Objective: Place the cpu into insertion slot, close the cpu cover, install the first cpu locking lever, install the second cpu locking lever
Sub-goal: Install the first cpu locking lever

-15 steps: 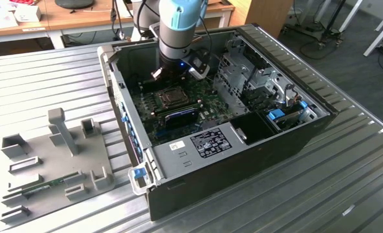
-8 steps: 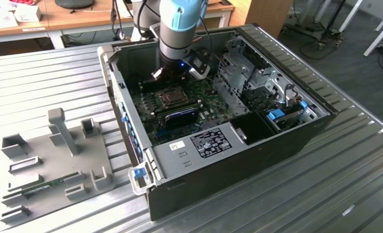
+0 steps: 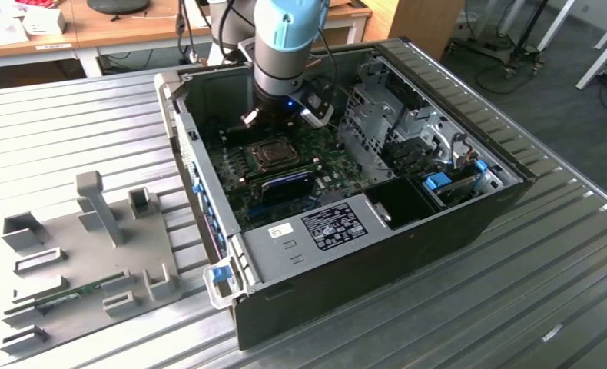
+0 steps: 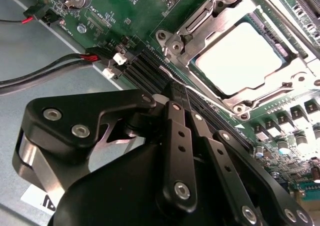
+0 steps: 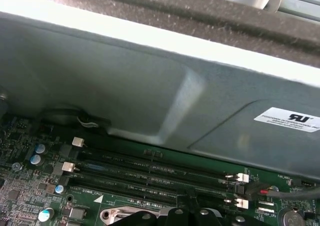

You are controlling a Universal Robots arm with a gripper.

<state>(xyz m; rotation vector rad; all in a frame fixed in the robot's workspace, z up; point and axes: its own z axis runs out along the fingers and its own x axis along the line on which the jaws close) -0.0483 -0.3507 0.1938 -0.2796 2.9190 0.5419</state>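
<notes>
The cpu [image 4: 239, 58] lies seated under the closed cpu cover [image 4: 200, 28], the claw [image 4: 175, 88] just beside it.

Ribbed metal table [image 3: 67, 131] bears computer case [image 3: 386, 254] (open), perhaps fixture tray [image 3: 88, 246].

Grey fixture tray [image 3: 88, 254] beside open computer case [image 3: 488, 207]

The exterior view looks down from high and well back at the open case [image 3: 386, 192] on the slatted table [image 3: 67, 115], the arm [image 3: 283, 46] reaching in from the far side. The second wrist view sits close above the board, looking past the gripper [image 4: 177, 93] at the cpu [image 4: 239, 58] in its slot. The first wrist view, also close, faces the case wall [image 5: 125, 81]. Both wrist views share the memory slots [image 5: 150, 173] beside the socket.
</notes>
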